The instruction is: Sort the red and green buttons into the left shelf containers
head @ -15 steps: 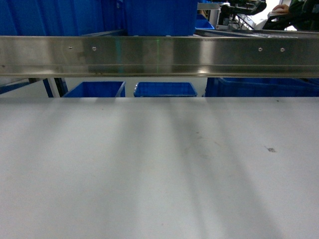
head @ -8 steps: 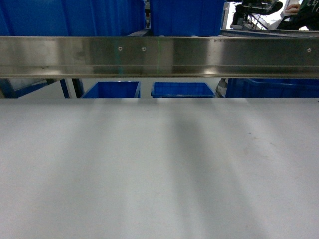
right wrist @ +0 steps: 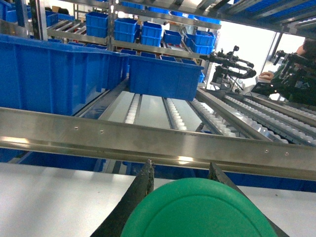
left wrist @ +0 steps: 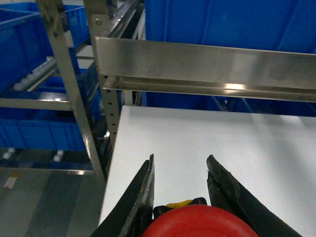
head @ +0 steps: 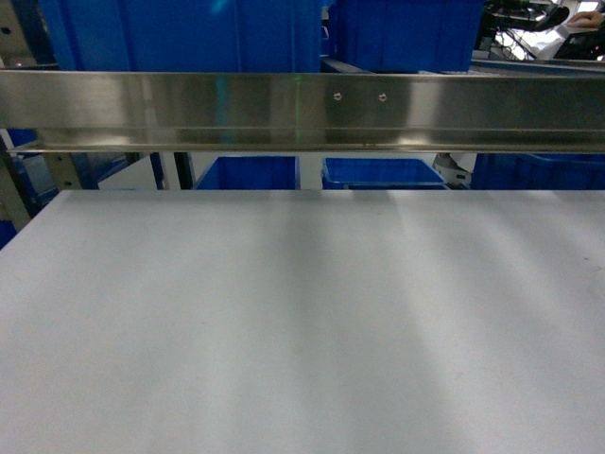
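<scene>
Ahead of us the white table top [head: 302, 322] lies bare, giving open room across its width. A steel rail [head: 302, 112] spans the far edge and bars the way to the large blue bins [head: 189, 33] behind it. At the table's left edge, upright shelf posts [left wrist: 69, 84] stand close beside it.

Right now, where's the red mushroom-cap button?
The red mushroom-cap push-button sits between the left claw fingers at the bottom of the left wrist view, above the white table's left edge.
</scene>
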`<state>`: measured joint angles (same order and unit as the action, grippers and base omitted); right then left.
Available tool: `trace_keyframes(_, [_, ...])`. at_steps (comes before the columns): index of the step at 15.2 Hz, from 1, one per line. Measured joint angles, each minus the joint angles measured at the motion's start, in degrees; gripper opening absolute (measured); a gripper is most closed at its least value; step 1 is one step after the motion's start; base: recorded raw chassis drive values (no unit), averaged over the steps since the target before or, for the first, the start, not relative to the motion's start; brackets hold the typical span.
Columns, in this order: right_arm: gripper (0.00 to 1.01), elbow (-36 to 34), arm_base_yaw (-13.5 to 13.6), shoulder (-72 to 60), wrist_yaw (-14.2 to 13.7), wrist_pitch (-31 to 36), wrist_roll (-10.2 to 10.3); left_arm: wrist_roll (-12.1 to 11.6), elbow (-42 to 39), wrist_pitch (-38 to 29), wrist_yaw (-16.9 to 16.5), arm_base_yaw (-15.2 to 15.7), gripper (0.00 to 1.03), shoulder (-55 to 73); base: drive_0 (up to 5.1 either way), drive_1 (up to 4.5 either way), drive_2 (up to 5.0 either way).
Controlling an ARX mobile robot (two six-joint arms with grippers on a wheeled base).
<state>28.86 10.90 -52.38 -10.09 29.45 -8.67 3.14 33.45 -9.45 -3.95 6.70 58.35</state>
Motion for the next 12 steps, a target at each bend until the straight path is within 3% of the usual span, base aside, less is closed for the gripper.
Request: trace_keyframes(12, [0.26, 0.00, 0.02, -0.02, 0.00, -0.28, 0.00, 0.00, 0.04, -0.11, 0.09, 0.00, 0.30, 0.00, -5.0, 2.47, 2.5])
